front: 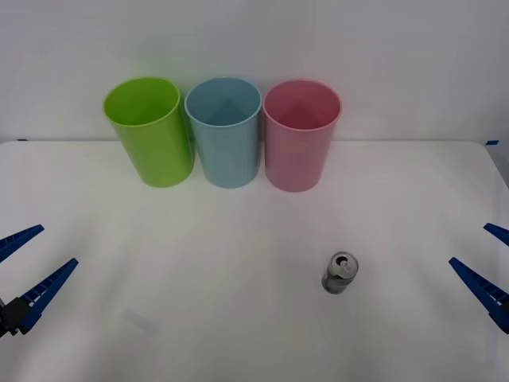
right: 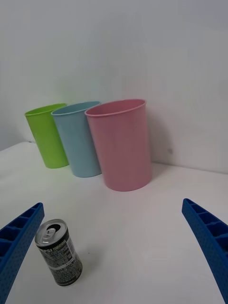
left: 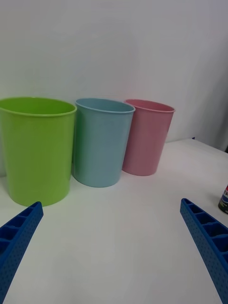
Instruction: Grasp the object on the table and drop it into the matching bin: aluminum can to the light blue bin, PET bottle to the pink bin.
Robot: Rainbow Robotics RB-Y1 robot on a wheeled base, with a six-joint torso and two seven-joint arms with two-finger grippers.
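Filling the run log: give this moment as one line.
aluminum can: upright on table, right of centre | light blue bin: middle of row | left hand: open, idle | right hand: open, nearer can

We see the can (left: 223,201) cut off by the frame edge, well right of the pink bin (left: 146,137).

A plain white flat tabletop (front: 238,334) meets a plain white wall, and on it stand a solid lime green plastic cup-shaped bin (front: 149,131), a solid light blue plastic cup-shaped bin (front: 226,131) and a solid pink plastic cup-shaped bin (front: 300,146), none patterned. The small silver-grey metal drink can (right: 59,260) has a shiny silver top and a black-and-grey printed label with white lettering. Both the left gripper (front: 22,269) and the right gripper (front: 487,267) have bright blue ribbed fingers with a fine dotted texture.
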